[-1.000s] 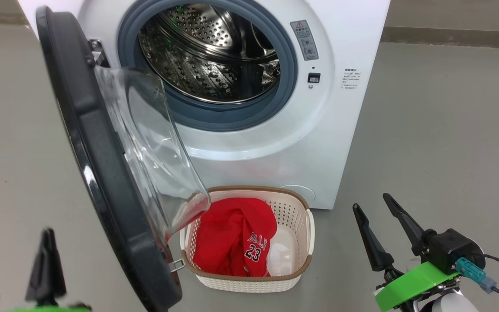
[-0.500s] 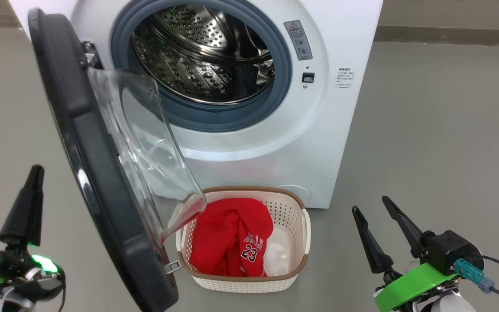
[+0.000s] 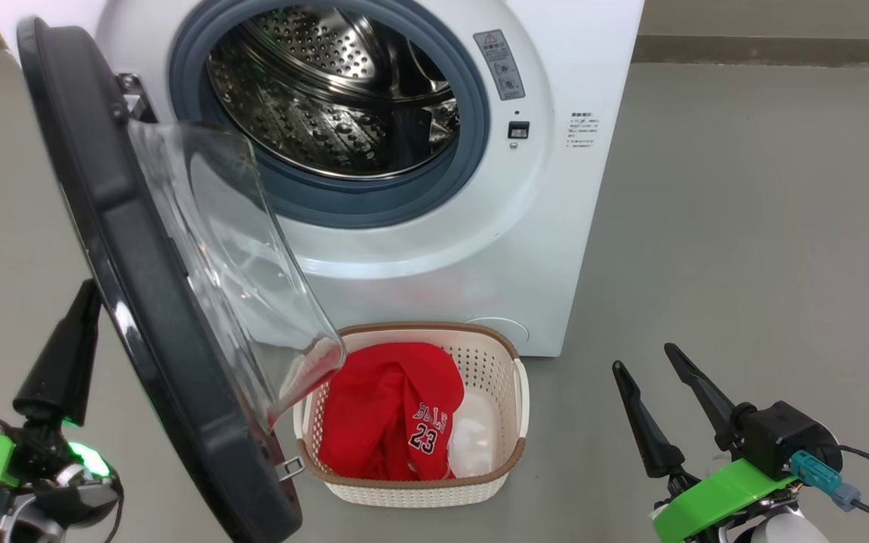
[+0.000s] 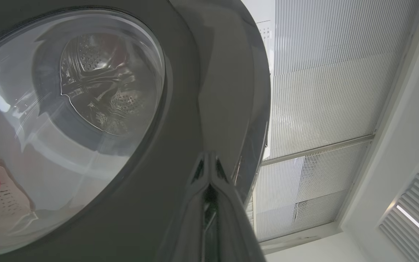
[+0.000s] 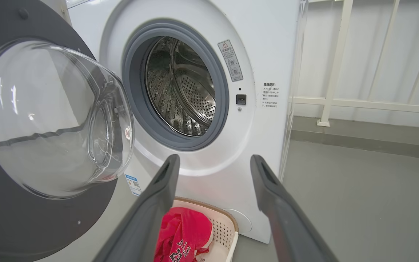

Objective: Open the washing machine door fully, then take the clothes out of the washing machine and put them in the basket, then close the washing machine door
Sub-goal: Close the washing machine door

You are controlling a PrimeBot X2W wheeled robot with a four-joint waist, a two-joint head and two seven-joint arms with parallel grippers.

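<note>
The white washing machine point(image 3: 555, 188) stands with its drum point(image 3: 329, 98) bare. The washing machine door point(image 3: 125, 249) hangs open to the left, its glass bowl facing the basket point(image 3: 514, 452). The clothes point(image 3: 382, 407), a red "23" jersey, lie in the basket on the floor before the machine. My left gripper point(image 3: 90, 290) is shut, its tip at the door's outer black face point(image 4: 158, 203); I cannot tell if it touches. In the left wrist view the closed fingers point(image 4: 209, 171) point along the rim. My right gripper point(image 3: 644, 358) is open over the floor, right of the basket, holding nothing.
Bare grey floor point(image 3: 744, 226) stretches to the right of the machine. A white railing point(image 5: 340, 54) stands behind it on that side. The open door reaches down over the basket's left corner. The right wrist view looks at the drum opening point(image 5: 180, 87) above its spread fingers.
My left gripper has risen from the lower left edge up beside the door's outer face. The head camera has shifted, sliding the whole scene left. The right gripper has held still.
</note>
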